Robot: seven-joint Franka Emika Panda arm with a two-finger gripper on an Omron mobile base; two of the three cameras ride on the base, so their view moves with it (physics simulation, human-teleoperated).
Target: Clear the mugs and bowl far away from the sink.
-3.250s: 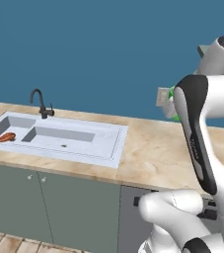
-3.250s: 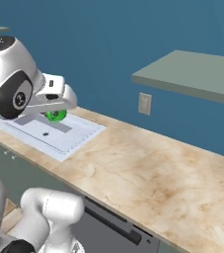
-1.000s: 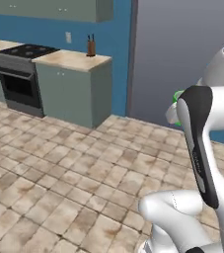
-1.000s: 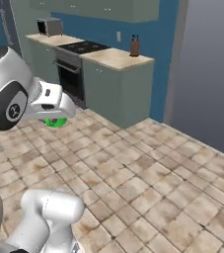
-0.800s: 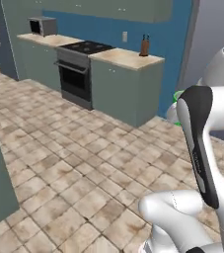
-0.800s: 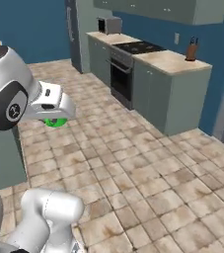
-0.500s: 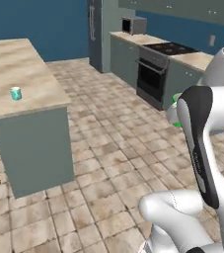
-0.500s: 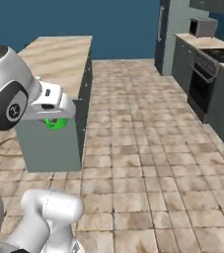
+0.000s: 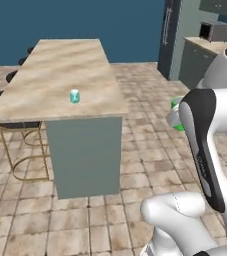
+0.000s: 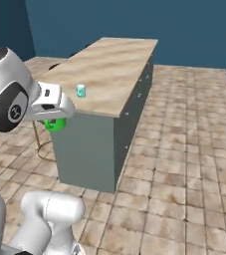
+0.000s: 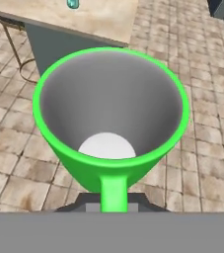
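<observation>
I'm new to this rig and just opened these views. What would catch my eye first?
The bright green mug, seen from above in the hand view, held by its handle in the shut tool above the tiled floor. Next, the long marble-topped island straight ahead, with a small teal mug standing near its closer end.

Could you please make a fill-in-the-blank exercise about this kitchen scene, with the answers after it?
1. The gripper is shut on the ____ mug.
2. The teal mug stands on the island's ____.
3. The floor is covered with ____.
4. The green mug's opening faces the hand camera, and it is ____ inside.

Missing words: green; countertop; tiles; empty
</observation>
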